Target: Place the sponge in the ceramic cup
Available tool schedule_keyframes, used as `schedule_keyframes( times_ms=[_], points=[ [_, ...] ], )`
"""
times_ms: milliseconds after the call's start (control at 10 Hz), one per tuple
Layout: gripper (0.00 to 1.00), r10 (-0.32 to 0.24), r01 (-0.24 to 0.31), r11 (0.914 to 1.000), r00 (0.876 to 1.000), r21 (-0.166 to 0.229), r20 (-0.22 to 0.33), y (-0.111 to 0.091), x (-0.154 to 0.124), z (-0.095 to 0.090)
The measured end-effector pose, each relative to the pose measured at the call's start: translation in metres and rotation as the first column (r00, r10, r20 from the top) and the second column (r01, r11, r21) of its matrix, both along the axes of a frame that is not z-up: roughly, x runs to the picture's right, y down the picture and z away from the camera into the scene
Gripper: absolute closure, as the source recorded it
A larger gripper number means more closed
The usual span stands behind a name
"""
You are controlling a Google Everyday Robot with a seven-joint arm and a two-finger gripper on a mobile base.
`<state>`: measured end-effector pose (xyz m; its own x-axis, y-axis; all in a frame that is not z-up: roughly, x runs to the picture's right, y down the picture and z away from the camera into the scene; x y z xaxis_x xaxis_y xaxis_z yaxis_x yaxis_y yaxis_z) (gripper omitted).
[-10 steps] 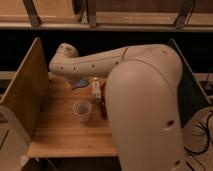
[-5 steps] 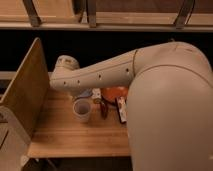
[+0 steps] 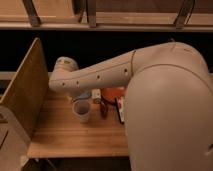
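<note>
Just above the ceramic cup (image 3: 81, 111), the tool (image 3: 78, 95) hangs down from the bent end of the robot arm (image 3: 100, 77), mostly hidden behind that pale segment. The tool is clenched. The sponge (image 3: 86, 94) shows as a dull-blue bit at the tool, over the far side of the cup's rim and close to it. I cannot tell whether it is gripped or whether it touches the rim. The cup itself stands upright on the wooden tabletop (image 3: 60, 137), mouth up.

Right of the cup and a little beyond it lies a whitish oblong block (image 3: 96, 95), just beside the sponge. Farther right of the cup sits an orange-red round thing (image 3: 114, 93), its top covered by the arm. Also right of the cup, but nearer the viewer, are 2 dark things: a small dark item (image 3: 103, 107) near the cup, and a flat dark piece (image 3: 120, 110) at the edge of the robot body (image 3: 170, 115).

Left of the cup, well apart from it, a wooden side panel (image 3: 25, 95) stands upright along the tabletop's edge. The robot body fills much of the view to the right of the cup. From it the 1 arm reaches up and leftward, passing over the cup to a rounded joint (image 3: 64, 67) above and left of the cup.
</note>
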<state>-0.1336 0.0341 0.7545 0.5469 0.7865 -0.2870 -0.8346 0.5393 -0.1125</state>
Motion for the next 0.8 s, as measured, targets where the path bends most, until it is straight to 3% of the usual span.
schedule_keyframes(
  times_ms=[400, 800],
  points=[
    [1.00, 0.009, -0.008, 0.9982, 1.000, -0.060, 0.021, 0.023, -0.012, -0.001],
    [1.00, 0.080, -0.074, 0.9920, 0.995, -0.102, 0.058, 0.032, -0.023, -0.013]
  ],
)
